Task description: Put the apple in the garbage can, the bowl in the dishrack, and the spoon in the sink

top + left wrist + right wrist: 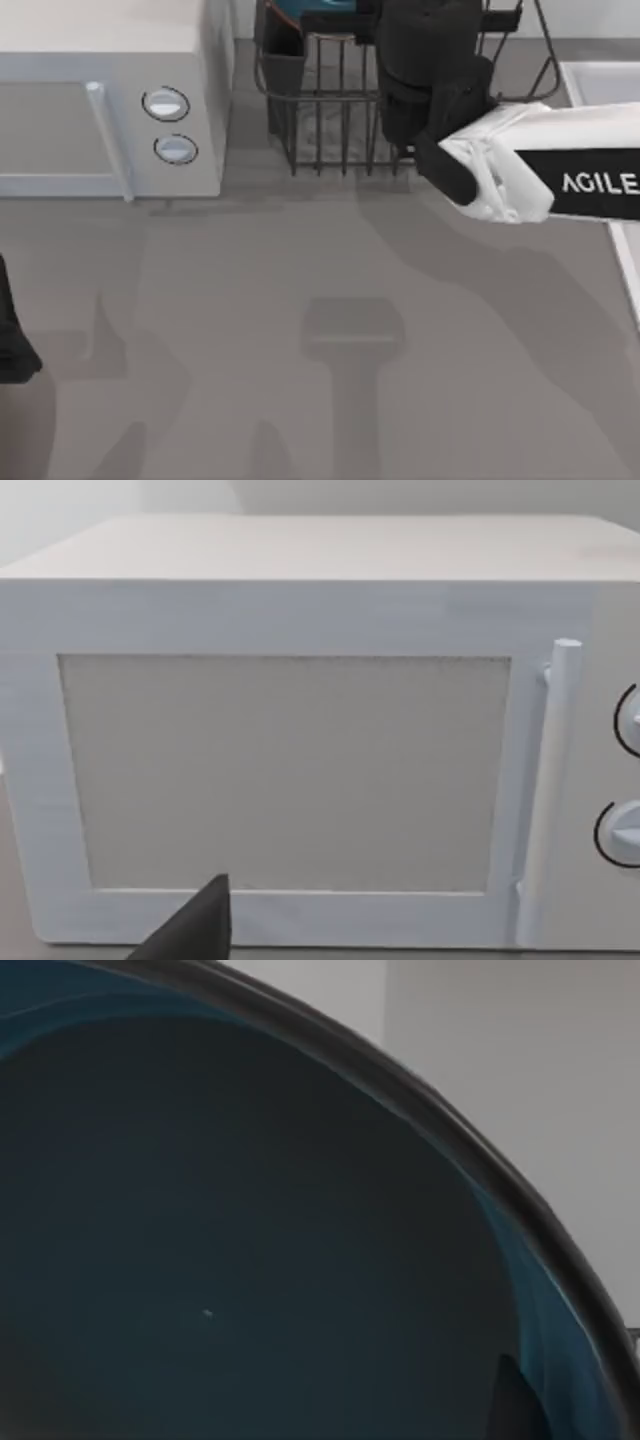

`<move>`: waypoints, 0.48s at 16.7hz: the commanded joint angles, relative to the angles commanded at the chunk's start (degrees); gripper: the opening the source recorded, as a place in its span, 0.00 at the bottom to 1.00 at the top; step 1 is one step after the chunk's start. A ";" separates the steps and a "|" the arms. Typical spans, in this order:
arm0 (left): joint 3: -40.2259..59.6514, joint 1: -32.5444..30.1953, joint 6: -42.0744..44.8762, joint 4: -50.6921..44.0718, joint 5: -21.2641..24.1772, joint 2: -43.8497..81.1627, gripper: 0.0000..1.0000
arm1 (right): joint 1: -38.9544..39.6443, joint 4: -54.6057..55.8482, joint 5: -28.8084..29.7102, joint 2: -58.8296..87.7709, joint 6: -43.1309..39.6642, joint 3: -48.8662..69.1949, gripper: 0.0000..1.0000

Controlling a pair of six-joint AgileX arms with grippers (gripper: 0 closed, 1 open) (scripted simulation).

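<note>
The deep-blue bowl [250,1240] looms close in the right wrist view, its dark rim curving across the picture. In the top view a sliver of the bowl [305,10] shows inside the black wire dishrack [330,120] at the back. My right arm [430,70] reaches over the rack and covers its own gripper from above. One dark fingertip [515,1405] lies against the bowl's inner wall near the rim, so the gripper looks shut on the bowl. The sink [600,72] shows its pale rim at the right edge. The apple, the spoon and the garbage can are out of view.
A white microwave [110,100] with two round knobs stands at the back left and faces the left wrist camera as the microwave [300,760]. My left arm [12,335] is parked at the table's left edge. The grey tabletop [320,330] stretches across the front.
</note>
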 joint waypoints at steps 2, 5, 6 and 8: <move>0.00 0.00 0.00 0.00 0.00 0.00 1.00 | 0.00 0.00 0.00 0.00 0.00 0.00 0.15; 0.00 0.00 0.00 0.00 0.00 0.00 1.00 | 0.00 0.00 0.00 0.00 0.00 0.00 0.38; 0.00 0.00 0.00 0.00 0.00 0.00 1.00 | 0.00 0.00 0.00 0.00 0.00 0.00 0.45; 0.00 0.00 0.00 0.00 0.00 0.00 1.00 | 0.00 0.00 0.00 0.00 0.00 0.00 0.60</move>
